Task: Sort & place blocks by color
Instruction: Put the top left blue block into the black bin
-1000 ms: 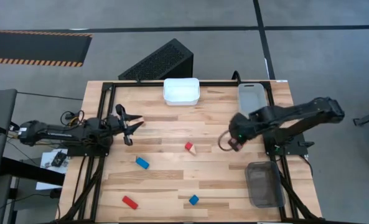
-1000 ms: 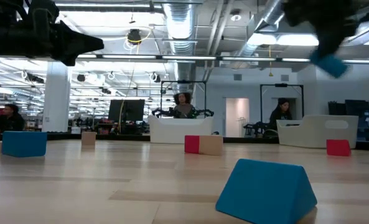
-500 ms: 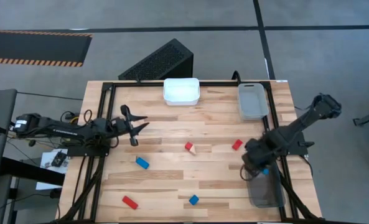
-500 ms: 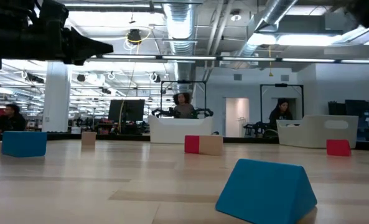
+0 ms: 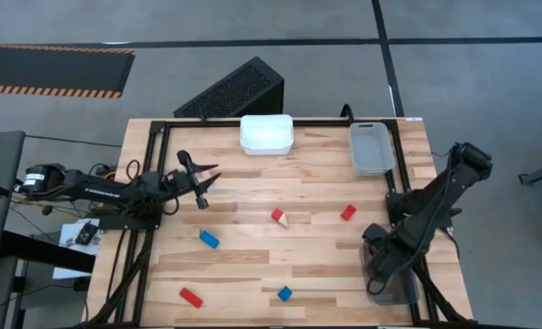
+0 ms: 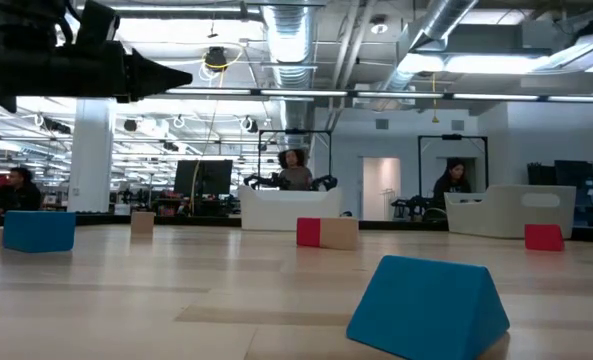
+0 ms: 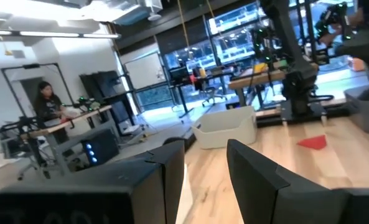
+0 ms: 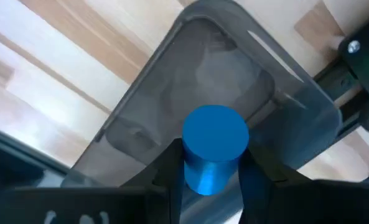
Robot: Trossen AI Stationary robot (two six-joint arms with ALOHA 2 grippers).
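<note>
We see a blue cylinder block (image 8: 214,146) clamped between the right gripper's (image 8: 209,171) fingers, hanging over the dark grey bin (image 8: 172,93) at the table's right front corner. The left gripper (image 5: 200,181) hovers spread apart near the table's left edge, holding nothing.

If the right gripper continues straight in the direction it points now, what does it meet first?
Most likely the dark grey rectangular plastic bin. The right gripper, jaws shut on a blue cylindrical block, points down into that bin, and nothing shows between them. How far above the floor of the bin it hangs is unclear.
</note>
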